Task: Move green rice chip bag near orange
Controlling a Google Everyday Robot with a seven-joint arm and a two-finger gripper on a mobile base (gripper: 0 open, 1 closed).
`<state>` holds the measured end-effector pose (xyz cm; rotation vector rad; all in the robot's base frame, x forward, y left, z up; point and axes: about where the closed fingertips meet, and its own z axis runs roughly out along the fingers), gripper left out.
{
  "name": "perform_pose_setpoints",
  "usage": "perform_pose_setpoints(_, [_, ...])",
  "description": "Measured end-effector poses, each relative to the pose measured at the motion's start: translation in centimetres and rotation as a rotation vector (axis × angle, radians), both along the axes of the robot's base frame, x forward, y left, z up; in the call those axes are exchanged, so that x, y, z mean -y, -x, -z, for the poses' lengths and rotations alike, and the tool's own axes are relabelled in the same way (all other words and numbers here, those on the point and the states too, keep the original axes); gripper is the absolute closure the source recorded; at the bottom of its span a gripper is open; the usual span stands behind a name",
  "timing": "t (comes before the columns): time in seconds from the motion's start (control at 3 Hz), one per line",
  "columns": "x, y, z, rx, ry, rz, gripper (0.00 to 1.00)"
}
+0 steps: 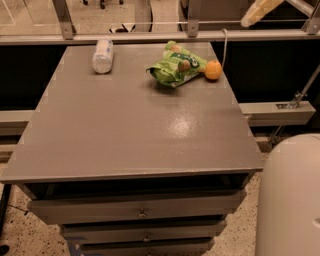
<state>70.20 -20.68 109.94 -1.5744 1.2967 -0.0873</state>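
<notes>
Gripper [260, 11] hung high at top edge; whether clenched or released, could not tell. Bag [175, 69] lay on counter [130, 135] below-left of it, orange [213, 70] just beside bag.

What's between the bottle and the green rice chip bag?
Only bare tabletop, in the camera view; the hand hangs top right, clear of the bag.

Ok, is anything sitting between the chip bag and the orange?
Nothing visible. The chip bag lies right beside the orange, touching or nearly touching it. The bottle lies well off on the bag's other side, and the gripper hangs high past the far right corner of the table.
</notes>
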Motion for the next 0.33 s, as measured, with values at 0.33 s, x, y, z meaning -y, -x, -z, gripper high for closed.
perform_pose_setpoints(0.33, [0.79, 0.23, -0.1, -0.001, -0.004, 0.014, 0.0])
